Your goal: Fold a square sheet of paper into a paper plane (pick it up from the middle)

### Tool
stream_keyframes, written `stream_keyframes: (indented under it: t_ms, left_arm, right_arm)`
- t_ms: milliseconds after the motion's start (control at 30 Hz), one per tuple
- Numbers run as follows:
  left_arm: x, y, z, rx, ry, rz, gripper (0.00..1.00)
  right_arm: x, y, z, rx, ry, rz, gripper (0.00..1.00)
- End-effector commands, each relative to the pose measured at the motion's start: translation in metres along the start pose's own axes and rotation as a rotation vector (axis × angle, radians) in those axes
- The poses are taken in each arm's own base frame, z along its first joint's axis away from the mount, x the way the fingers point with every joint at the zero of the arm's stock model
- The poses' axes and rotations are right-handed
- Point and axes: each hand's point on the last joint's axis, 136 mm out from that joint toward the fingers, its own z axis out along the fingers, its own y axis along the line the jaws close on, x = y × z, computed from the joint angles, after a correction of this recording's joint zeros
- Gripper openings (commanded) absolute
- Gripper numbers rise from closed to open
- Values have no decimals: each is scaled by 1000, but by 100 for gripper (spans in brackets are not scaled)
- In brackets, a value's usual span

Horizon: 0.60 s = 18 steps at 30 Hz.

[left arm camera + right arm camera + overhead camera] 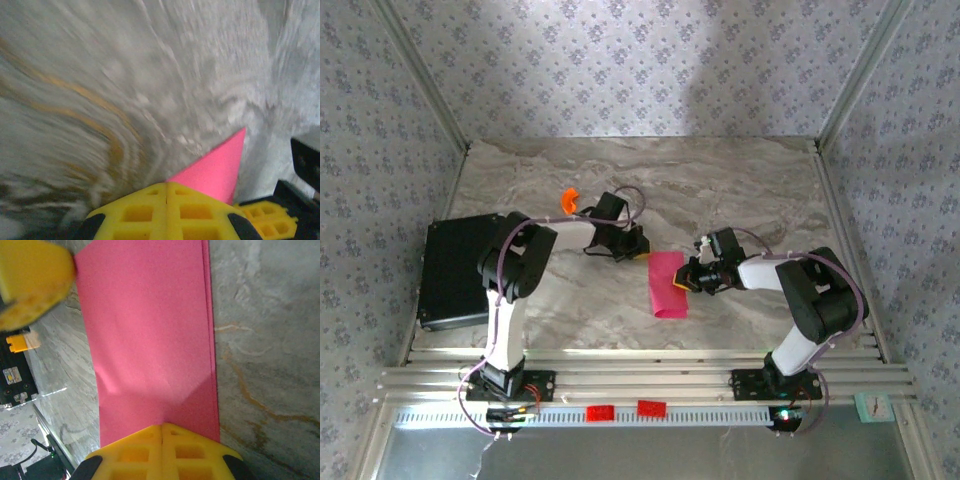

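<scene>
Pink sheet [667, 290]: lay lengthwise near-far between tools
Left tool [641, 254]: closed, sat at far corner
Right tool [687, 284]: closed, sat at right edge

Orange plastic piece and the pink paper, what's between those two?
The left gripper and its wrist sit between the orange piece and the pink paper, seen in the top view.

Left wrist view: tabletop [100, 75] veining smeared and blurred across upper and left frame. Pink paper [216, 167] shows as one triangular corner, lower right; the rest is hidden behind the left gripper [166, 190].
Right wrist view: paper cut off by top edge, near end hidden behind the right gripper [161, 430]. Yellow pad [27, 285], upper left, out of focus, cropped by frame edge.
</scene>
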Motion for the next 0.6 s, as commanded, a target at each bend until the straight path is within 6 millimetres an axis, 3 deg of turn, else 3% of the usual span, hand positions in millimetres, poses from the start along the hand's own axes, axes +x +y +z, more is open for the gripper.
stream_keyframes:
  t_ms: [0,100,267,400,567]
  left_arm:
    - [-30,12,-11,-58,-79,-28,0]
    - [-31,2,-20,-49,-81,-15,0]
    - [-16,-19,-37,-14,-80,12,0]
    - [19,-40,-36,40,5,45,0]
    - [63,-53,-22,92,146,67,0]
  right_arm:
    - [42,-67,4,244,82,154,0]
    - [41,-65,5,244,75,155,0]
    - [37,-62,5,234,32,176,0]
    - [33,-59,4,226,3,179,0]
    - [33,-60,1,235,-10,180,0]
